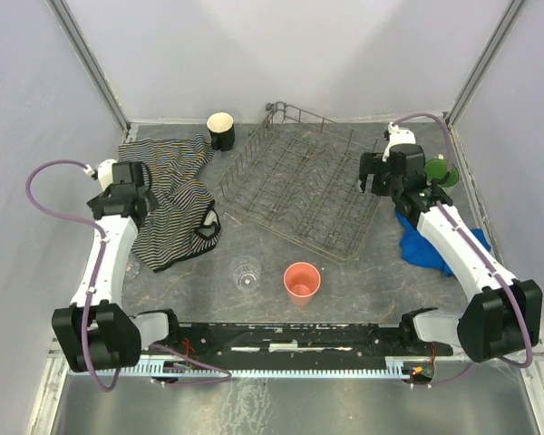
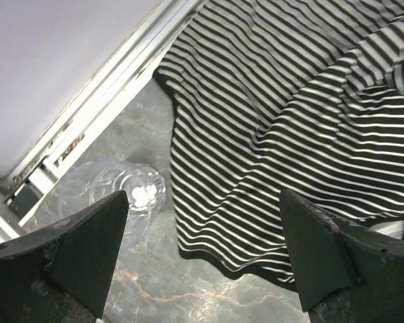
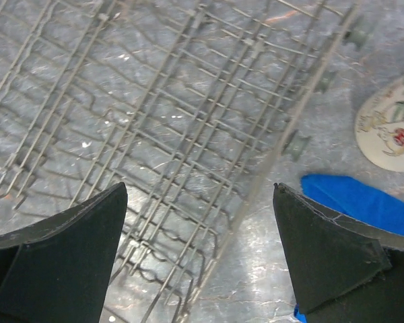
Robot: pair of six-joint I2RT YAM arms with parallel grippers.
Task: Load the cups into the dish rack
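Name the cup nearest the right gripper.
The floral mug with green interior, right of the dish rack by the right gripper; the rest stand farther left.

Mug (image 1: pixel 221 130) left of dish rack (image 1: pixel 295 186) (tumbler (image 1: pixel 302 281) before)

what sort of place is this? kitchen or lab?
Probably a lab robot cell, not a kitchen: plain enclosure walls, a mounting rail at the near edge, and a dish rack staged on the tabletop.
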